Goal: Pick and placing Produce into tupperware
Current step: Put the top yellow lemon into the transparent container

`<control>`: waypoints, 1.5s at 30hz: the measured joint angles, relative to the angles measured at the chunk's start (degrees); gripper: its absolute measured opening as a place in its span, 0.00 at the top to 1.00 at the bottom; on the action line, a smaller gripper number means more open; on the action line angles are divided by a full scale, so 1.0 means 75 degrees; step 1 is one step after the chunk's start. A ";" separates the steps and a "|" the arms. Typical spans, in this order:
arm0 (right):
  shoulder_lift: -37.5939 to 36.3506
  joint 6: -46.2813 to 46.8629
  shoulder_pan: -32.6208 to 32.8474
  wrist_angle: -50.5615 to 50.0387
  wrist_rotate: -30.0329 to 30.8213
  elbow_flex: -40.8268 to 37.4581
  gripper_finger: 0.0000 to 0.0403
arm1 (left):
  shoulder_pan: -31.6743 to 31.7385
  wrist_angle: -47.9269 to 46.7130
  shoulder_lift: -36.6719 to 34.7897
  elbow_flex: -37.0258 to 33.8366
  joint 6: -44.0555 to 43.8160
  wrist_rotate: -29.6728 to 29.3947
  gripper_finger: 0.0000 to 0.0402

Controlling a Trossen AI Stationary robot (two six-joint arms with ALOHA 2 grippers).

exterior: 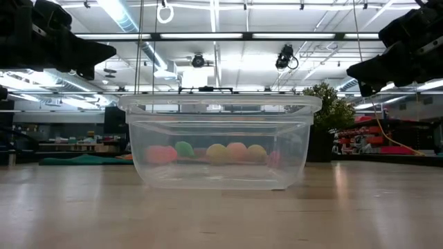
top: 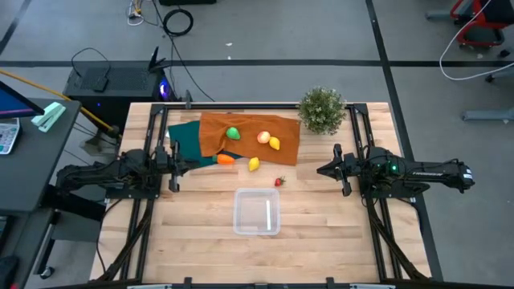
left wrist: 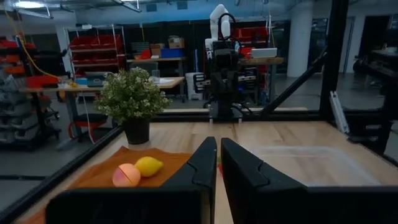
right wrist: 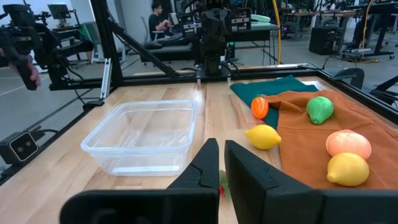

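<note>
The clear tupperware [top: 257, 211] sits empty near the table's front middle. It also shows in the right wrist view [right wrist: 143, 134]. On an orange cloth [top: 249, 128] rest the green round one [top: 232, 133], the apple [top: 263, 137] and a lemon [top: 275, 144]. The carrot [top: 226, 159], the second lemon [top: 254, 164] and the strawberry [top: 279, 181] lie at or just off the cloth's near edge. My left gripper [top: 173, 156] hovers shut at the table's left. My right gripper [top: 321, 170] hovers shut at the right, above table height.
A bushy potted plant [top: 322, 108] stands at the far right corner. A dark green cloth [top: 183, 138] lies under the orange one on the left. Bare wood surrounds the tupperware. Black frame rails [top: 365, 136] run along both table sides.
</note>
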 joint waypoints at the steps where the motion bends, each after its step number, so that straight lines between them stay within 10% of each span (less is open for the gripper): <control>1: 0.0000 0.0000 -0.0003 0.0000 -0.0002 -0.0001 1.00 | 0.0003 0.0010 0.0000 0.0000 -0.0139 0.0003 0.93; 33: 0.0012 0.0814 -0.0009 0.0370 0.1023 -0.0001 1.00 | 0.0011 0.0045 0.0000 0.0000 -0.2341 -0.1577 0.96; 45: 0.0367 0.5935 -0.0009 0.0376 0.3487 -0.0001 1.00 | 0.0012 0.0163 0.0003 0.0000 -0.3619 -0.1878 0.98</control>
